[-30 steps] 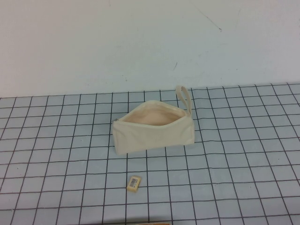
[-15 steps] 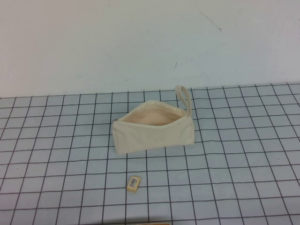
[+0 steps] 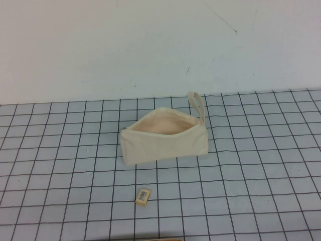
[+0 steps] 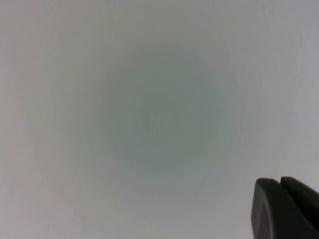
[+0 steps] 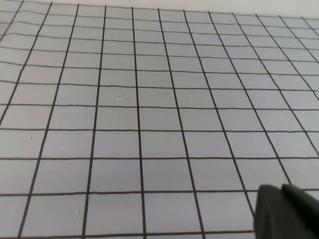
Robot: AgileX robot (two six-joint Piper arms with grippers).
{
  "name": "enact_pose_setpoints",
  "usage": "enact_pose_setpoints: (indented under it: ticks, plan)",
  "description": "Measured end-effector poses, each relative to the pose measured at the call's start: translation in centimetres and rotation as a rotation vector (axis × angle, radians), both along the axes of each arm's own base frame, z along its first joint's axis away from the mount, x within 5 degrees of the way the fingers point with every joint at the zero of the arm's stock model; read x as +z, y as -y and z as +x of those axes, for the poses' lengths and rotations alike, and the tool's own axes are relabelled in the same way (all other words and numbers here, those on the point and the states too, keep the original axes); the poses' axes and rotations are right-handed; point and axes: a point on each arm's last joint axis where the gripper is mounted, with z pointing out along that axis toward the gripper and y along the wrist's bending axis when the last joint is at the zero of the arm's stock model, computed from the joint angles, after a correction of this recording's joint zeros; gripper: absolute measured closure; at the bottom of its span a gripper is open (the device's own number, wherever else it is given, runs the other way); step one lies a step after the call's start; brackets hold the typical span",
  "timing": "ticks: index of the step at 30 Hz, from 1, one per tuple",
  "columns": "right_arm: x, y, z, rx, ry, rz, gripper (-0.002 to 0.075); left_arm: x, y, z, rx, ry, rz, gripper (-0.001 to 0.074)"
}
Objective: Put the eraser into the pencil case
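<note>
No shift since prior: eraser (image 3: 143, 196) near open pencil case (image 3: 163, 143); L pincer (image 4: 284, 209), R pincer (image 5: 286, 211) both shut.

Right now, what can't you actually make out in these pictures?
- Left end effector: cut off by the left wrist view's corner, absent from the high view; shut.
- Right end effector: likewise cut off in the right wrist view, above the grid mat.
- Eraser: label print too small to read.
- Pencil case: its front wall hides the inside bottom.
</note>
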Motion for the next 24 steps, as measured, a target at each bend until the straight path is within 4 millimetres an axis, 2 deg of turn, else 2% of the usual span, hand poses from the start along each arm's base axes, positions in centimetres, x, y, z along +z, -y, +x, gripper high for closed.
enact_pose_setpoints:
  ticks: [5,7,9,13,14,15,18,21,24]
  plan:
    - [0.0,0.0,0.0,0.0,0.0,0.0,0.0727,0.5,0.0,-0.6,-0.006,0.086,-0.003,0.0738]
    - [0.0,0.0,0.0,0.0,0.0,0.0,0.0727,0.5,0.0,-0.3,-0.009,0.035,-0.008,0.0738]
    - [0.0,0.0,0.0,0.0,0.0,0.0,0.0727,1.4,0.0,0.0,-0.006,-0.053,-0.008,0.0738]
    - [0.0,0.0,0.0,0.0,0.0,0.0,0.0727,4.9,-0.1,-0.5,0.016,-0.202,0.005,0.0738]
    - [0.0,0.0,0.0,0.0,0.0,0.0,0.0727,6.8,-0.2,-0.4,0.02,-0.282,-0.002,0.0738]
    - [0.0,0.0,0.0,0.0,0.0,0.0,0.0727,7.7,-0.2,-0.2,0.018,-0.334,-0.011,0.0738]
    - [0.0,0.0,0.0,0.0,0.0,0.0,0.0727,10.0,-0.3,1.1,0.012,-0.51,-0.04,0.0738]
    - [0.0,0.0,0.0,0.0,0.0,0.0,0.0727,10.3,-0.3,3.6,0.007,-0.723,-0.059,0.0738]
    - [0.0,0.0,0.0,0.0,0.0,0.0,0.0727,9.7,-0.2,5.7,0.003,-0.85,-0.07,0.0738]
